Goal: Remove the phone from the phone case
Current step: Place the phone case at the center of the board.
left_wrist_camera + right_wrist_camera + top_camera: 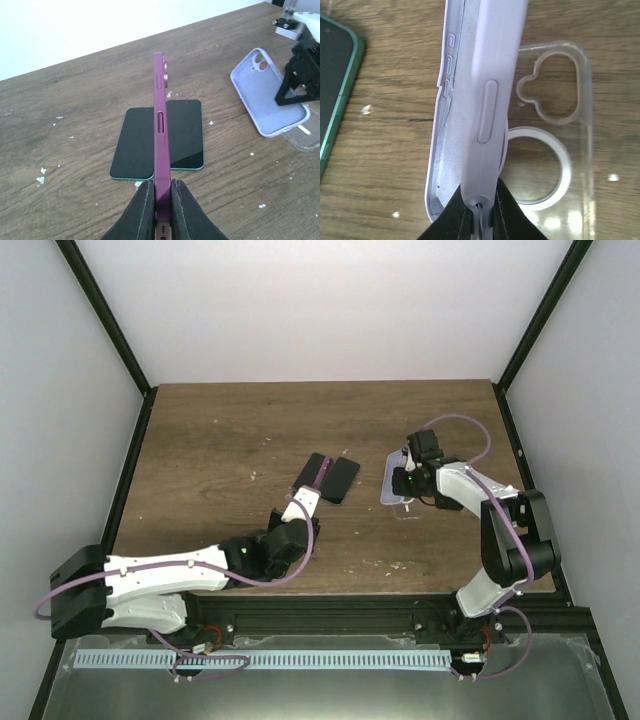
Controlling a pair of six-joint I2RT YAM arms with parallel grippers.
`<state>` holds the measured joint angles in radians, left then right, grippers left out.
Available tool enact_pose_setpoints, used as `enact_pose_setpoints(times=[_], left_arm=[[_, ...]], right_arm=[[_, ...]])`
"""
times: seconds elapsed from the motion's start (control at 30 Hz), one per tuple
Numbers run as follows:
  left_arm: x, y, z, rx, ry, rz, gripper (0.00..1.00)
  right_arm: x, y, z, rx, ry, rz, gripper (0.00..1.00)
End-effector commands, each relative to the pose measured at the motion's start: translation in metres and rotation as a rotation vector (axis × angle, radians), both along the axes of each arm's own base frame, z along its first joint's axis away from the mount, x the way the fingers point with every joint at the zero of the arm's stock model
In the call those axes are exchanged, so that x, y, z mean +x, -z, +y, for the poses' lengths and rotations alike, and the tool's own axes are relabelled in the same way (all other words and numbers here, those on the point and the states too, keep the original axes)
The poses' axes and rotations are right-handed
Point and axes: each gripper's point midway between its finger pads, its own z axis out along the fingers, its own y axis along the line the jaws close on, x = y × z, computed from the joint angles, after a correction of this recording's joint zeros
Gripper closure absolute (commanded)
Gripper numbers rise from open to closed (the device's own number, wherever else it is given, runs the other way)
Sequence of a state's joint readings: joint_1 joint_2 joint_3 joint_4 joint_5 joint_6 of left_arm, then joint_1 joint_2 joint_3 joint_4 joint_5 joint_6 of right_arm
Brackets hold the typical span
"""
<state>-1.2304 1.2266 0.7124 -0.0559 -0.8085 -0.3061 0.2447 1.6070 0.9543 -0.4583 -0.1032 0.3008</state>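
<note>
Phone (pixel 160 135) and case looked fully parted, so I judged the extraction itself done and only the setting-down left. Nearest the bases, the left gripper (pixel 160 189) was clamped on the bottom end of the magenta phone, holding it on edge with its side buttons toward the wrist camera. From that view it crossed over two green-rimmed phones (pixel 135 145) lying screen-up on the table (pixel 220 430). Whether it touched them I could not tell.

Farther out and to the right, the right gripper (pixel 480 202) was pinched shut on one wall of the lavender case (pixel 265 95). Its inside lay open to the left wrist camera, showing nothing but the camera cut-out. A clear case (pixel 560 150) lay flat on the wood beneath and beside it.

The next move would call for lowering the magenta phone onto bare wood, clear of the green-rimmed ones. Gripped only at one end, it might swing as it tipped flat, so a slow descent before letting go seemed wise.
</note>
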Motion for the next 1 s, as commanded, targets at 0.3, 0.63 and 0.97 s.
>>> enact_pose_setpoints(times=[0.3,0.63,0.97], left_arm=[[0.008,-0.018,0.029,-0.108,-0.076,-0.038,1.0],[0.008,-0.019,0.041,-0.077,-0.1,-0.035,1.0],[0.012,-0.01,0.05,-0.015,-0.16,-0.022,1.0]], right_arm=[[0.012,-0.056,-0.085,-0.253,0.168,-0.154,0.99],[0.0,-0.095,0.017,0.218,-0.255,-0.222,0.99],[-0.017,-0.034,0.033,0.326,-0.295,0.006,0.98]])
